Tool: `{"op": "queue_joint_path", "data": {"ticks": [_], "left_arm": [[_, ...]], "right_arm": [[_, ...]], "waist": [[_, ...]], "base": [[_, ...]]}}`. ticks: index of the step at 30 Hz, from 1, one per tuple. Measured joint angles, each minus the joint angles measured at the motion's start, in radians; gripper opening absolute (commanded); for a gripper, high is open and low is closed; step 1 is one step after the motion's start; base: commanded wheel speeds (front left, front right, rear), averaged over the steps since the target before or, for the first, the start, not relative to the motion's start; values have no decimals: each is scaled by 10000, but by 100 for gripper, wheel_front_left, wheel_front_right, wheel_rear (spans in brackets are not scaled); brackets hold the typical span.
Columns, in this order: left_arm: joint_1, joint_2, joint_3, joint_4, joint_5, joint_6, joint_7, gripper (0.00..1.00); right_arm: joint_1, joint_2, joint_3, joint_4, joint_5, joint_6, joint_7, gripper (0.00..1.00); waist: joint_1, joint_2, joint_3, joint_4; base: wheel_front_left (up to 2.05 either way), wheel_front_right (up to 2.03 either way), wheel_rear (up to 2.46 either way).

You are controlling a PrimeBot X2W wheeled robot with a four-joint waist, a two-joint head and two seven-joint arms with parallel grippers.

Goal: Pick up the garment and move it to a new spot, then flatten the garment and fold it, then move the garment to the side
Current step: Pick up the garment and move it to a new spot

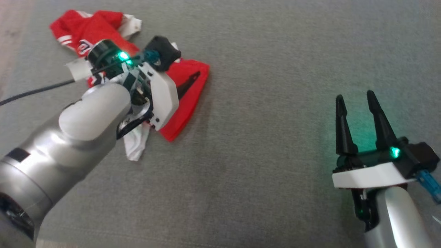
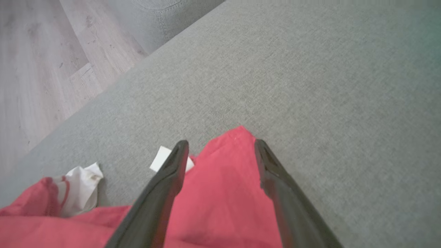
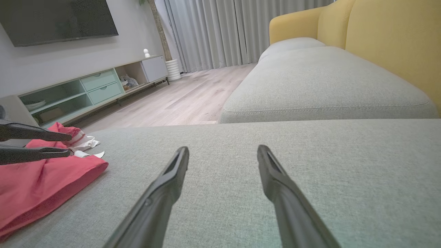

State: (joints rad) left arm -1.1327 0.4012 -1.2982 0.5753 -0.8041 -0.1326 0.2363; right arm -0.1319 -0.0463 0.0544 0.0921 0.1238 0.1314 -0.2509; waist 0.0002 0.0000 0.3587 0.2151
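The left tool hung with its two dark fingers apart just over the crumpled red-and-white cloth garment, which lay toward the left of the grey fabric sofa cushion. The right tool, likewise spread and empty, stood well apart from it.

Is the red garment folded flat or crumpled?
Crumpled: the garment lies bunched on the grey cushion, red and white layers heaped unevenly.

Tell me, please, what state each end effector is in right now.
Left end effector: open, straddling a corner of the red garment, not gripping it.
Right end effector: open and empty above the grey cushion.
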Motion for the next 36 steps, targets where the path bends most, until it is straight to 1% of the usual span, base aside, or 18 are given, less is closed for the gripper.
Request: {"op": "queue_joint_path", "data": {"ticks": [2, 7, 11, 12, 14, 18, 21, 27, 31, 36], "left_arm": [[-51, -6, -81, 10, -42, 0, 27, 100], [-13, 4, -136, -215, 291, 0, 512, 100], [232, 65, -140, -351, 226, 0, 1229, 100], [316, 105, -146, -380, 136, 0, 1342, 84], [430, 211, -176, -416, 73, 0, 1419, 0], [436, 291, -180, -351, 19, 0, 1360, 0], [432, 276, -182, -100, 17, 0, 777, 0], [283, 178, -153, 1141, 13, 0, -988, 0], [256, -134, 290, 1881, -194, 13, -2343, 0], [266, -468, 878, 2326, -414, 314, -3758, 0]], "right_arm": [[-95, 0, 75, -54, 0, 0, 0, 100], [-225, 0, 203, -79, 0, 0, 0, 100], [-228, 0, 209, -79, 0, 0, 0, 100], [-228, 0, 209, -79, 0, 0, 0, 100], [-228, 0, 207, -79, 0, 0, 0, 100], [-228, 0, 207, -79, 0, 0, 0, 100], [-227, 0, 211, -69, 0, 0, 0, 100], [-221, 0, 224, -31, 111, 0, 0, 100], [-150, 0, 136, 2, 265, 0, 0, 100], [259, 0, -2, 48, 349, 0, 0, 100]], "waist": [[-1, 0, 105, -161], [-1, 0, 257, -500], [-2, 0, 282, -694], [-2, 0, 278, -731], [-2, 0, 261, -791], [-2, 0, 234, -838], [-3, 0, 124, -862], [-2, 0, -293, -940], [-3, 0, -683, -963], [-3, 0, -1206, -827]], "base": [[0, 0, 0], [0, 0, 0], [0, 0, 0], [0, 0, 0], [0, 0, 0], [0, 0, 0], [0, 0, 0], [0, 0, 0], [0, 0, 0], [0, 0, 0]]}}
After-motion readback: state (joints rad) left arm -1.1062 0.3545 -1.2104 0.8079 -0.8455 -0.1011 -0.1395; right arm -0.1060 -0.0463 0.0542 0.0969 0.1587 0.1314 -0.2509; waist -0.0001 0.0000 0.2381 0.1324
